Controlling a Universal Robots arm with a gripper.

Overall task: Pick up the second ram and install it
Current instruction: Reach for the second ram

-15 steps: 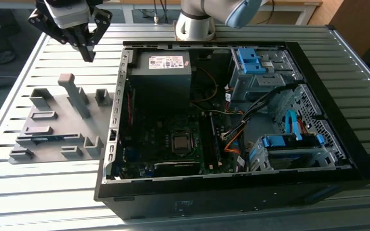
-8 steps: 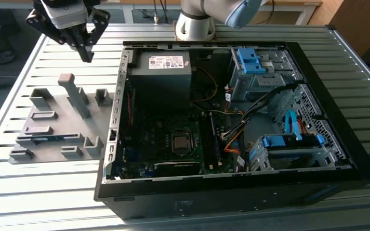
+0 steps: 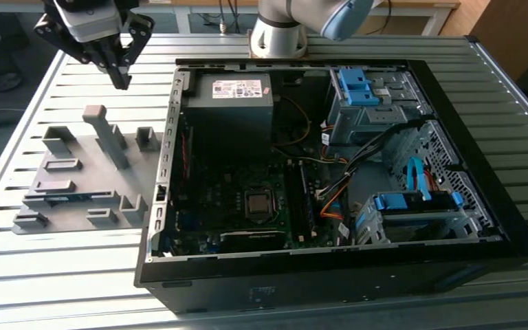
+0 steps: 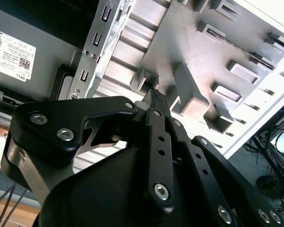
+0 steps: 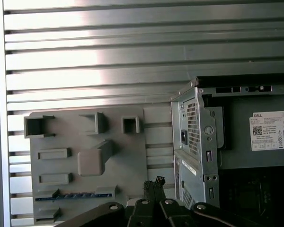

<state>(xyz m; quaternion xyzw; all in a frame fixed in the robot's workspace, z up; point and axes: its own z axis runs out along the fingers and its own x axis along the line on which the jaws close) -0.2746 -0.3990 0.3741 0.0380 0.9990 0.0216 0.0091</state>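
The second ram [image 3: 62, 199] is a slim blue-green strip standing on edge in a slot of the grey fixture plate [image 3: 80, 175], on the exterior view's left. In the first wrist view the second ram [image 5: 75, 195] lies along the plate's lower rows. My gripper [image 3: 120, 81] hangs high above the plate's edge beside the case, well clear of the ram and pointing down. Its fingertips [image 5: 154, 182] are pressed together with nothing between them. In the second wrist view the gripper [image 4: 156, 94] hovers beside the tall grey block [image 4: 189, 94].
An open computer case [image 3: 168, 172] lies beside the fixture plate, with its motherboard [image 3: 245, 199], a grey power supply [image 3: 232, 93], cables and blue drive bays [image 3: 415, 203]. Several grey blocks, one a tall post [image 3: 108, 134], rise from the plate. The arm's base [image 3: 278, 34] stands behind the case.
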